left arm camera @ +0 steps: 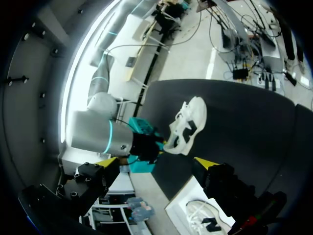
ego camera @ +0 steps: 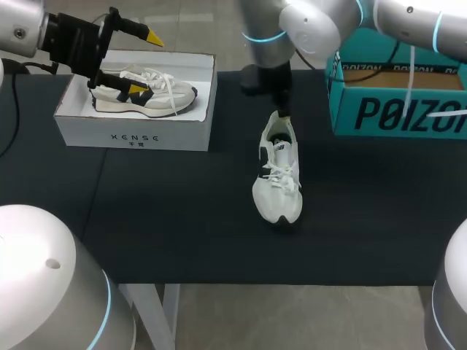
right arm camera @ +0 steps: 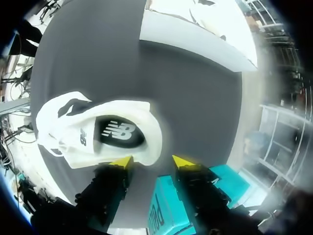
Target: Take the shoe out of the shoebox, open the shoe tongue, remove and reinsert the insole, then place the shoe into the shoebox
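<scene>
A black cloth-covered table (ego camera: 182,233) carries everything. At its far right corner stands a teal cardboard box (ego camera: 398,109) with its top open. At the far left sits a white rectangular cardboard shoebox (ego camera: 131,131), lid off, with a cream and grey lace-up sneaker (ego camera: 153,91) lying on its side inside.

Near the middle of the table, well apart from both boxes, a white lace-up mesh sneaker (ego camera: 279,182) rests upright on its sole, toe toward the near edge and heel toward the far edge. Its dark insole (right arm camera: 120,132) shows flat inside the opening.

The left gripper (ego camera: 144,64) hangs over the white shoebox with its fingers spread wide and nothing between them. The right gripper (right arm camera: 152,161) sits at the white sneaker's heel, fingers parted: one yellow tip meets the heel rim, the other stands clear beside it
</scene>
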Available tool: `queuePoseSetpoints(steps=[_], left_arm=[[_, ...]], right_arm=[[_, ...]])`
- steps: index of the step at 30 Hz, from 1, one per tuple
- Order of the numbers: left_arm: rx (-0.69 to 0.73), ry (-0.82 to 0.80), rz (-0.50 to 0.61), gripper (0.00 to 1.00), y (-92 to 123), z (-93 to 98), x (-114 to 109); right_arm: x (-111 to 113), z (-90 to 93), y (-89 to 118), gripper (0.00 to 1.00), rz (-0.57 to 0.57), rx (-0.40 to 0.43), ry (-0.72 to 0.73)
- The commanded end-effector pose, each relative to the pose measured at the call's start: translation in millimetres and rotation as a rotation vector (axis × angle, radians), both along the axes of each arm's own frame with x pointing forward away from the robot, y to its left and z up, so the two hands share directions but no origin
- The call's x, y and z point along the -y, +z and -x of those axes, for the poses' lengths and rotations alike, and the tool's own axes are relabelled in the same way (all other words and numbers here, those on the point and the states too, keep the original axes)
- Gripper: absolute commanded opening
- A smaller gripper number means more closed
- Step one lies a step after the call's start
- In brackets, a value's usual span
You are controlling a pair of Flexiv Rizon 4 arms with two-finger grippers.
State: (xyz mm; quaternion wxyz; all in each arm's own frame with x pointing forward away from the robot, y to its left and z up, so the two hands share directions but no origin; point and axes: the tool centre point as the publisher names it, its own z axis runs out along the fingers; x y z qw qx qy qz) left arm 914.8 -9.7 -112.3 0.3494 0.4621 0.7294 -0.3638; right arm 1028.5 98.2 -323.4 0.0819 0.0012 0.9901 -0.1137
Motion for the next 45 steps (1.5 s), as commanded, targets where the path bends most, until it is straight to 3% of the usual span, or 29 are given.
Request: queuePoseSetpoints(steps=[1, 7, 12, 13, 15, 26, 30, 38, 45], left_arm=[[0.0, 0.0, -0.003, 1.0, 0.3, 0.6, -0.1], [0.0, 0.0, -0.003, 1.0, 0.3, 0.6, -0.1], [0.0, 0.0, -0.003, 1.0, 0.3, 0.6, -0.1], [0.0, 0.0, -0.003, 1.0, 0.3, 0.6, -0.1], [0.0, 0.0, -0.003, 1.0, 0.3, 0.6, -0.1], [0.0, 0.0, -0.003, 1.0, 0.3, 0.6, -0.1], [0.0, 0.0, -0.003, 1.0, 0.3, 0.6, -0.1], [0.0, 0.0, -0.003, 1.0, 0.3, 0.6, -0.1], [0.0, 0.0, -0.003, 1.0, 0.3, 0.6, -0.1]], right_arm=[[-3.0, -14.6, -24.1, 0.49, -0.022, -0.048, -0.031], [-3.3, -13.6, -53.8, 0.52, -0.044, -0.084, -0.066], [-3.3, -10.1, -73.8, 0.45, -0.028, -0.13, -0.095], [-2.6, -9.4, -75.5, 0.38, -0.024, -0.133, -0.104], [-0.9, -7.4, -73.9, 0.0, -0.022, -0.133, -0.125], [1.2, 17.8, 22.7, 0.0, -0.034, -0.092, -0.28], [-0.4, 24.1, 60.1, 0.0, -0.095, -0.076, -0.329], [-12.9, 34.1, 121.0, 0.0, -0.143, 0.029, -0.336], [-12.9, 34.1, 121.0, 0.0, -0.143, 0.029, -0.336]])
